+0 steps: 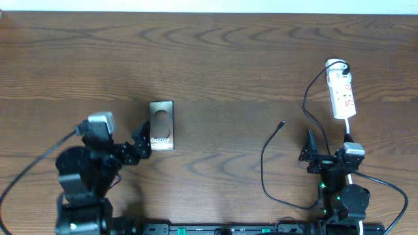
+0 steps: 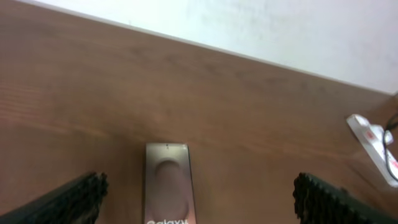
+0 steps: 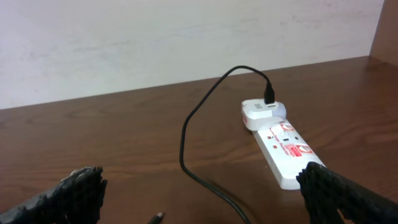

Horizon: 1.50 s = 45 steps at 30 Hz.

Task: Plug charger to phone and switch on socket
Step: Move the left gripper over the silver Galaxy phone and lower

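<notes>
Between phone (image 1: 161, 125) and socket (image 1: 342, 93) lies charger (image 1: 262, 163).

Left gripper (image 1: 141, 145) sits just beside the phone's (image 1: 161, 125) lettered end, jaws spread wide with nothing between them. Right gripper (image 1: 325, 149) is well right of the phone, jaws equally wide and empty

Comprises two matte black arms. Carries on the left arm (image 1: 81, 173) rounded joint housings, a pale grey camera block (image 1: 99, 123) and a thin black cable (image 1: 39, 160). Bears on the right arm (image 1: 343, 196) a similar grey block (image 1: 353, 151), small green lights (image 1: 322, 188) and a looping black cable (image 1: 390, 186). Ends in black fingers (image 2: 74, 196) with finely ribbed faces.
</notes>
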### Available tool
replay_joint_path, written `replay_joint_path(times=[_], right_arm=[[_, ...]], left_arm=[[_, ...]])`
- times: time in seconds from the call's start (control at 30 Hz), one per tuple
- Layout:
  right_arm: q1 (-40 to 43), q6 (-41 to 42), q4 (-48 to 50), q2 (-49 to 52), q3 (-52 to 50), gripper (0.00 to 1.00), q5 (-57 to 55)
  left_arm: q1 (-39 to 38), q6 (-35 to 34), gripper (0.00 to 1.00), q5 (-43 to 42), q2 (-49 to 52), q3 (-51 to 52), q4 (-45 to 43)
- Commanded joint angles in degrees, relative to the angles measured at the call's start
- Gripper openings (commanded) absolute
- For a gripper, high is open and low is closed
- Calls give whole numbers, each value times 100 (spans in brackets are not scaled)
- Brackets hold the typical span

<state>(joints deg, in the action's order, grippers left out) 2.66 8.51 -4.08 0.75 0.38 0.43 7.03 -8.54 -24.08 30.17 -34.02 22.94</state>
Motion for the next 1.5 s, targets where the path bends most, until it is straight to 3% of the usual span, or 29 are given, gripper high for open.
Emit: replay_joint_path(times=[0.0, 0.3, 0.47, 0.73, 1.1, 1.47], right_arm=[[-50, -44, -24, 0, -7, 99, -9], [-50, -44, -24, 0, -7, 99, -9], [-50, -44, -24, 0, -7, 99, -9], [-50, -44, -24, 0, -7, 99, -9], [-50, -44, -24, 0, -7, 99, -9], [-50, -44, -24, 0, -7, 99, -9]], left_arm=[[22, 101, 98, -190, 610, -970, 535], [-74, 428, 98, -151, 2406, -3268, 2251], [-673, 426, 98, 994, 3163, -4065, 2863], [-1895, 424, 98, 2516, 3744, -4166, 2999], [-2013, 417, 98, 2345, 4850, -4131, 3270], [-2006, -168, 98, 2343, 6260, -4109, 3272]])
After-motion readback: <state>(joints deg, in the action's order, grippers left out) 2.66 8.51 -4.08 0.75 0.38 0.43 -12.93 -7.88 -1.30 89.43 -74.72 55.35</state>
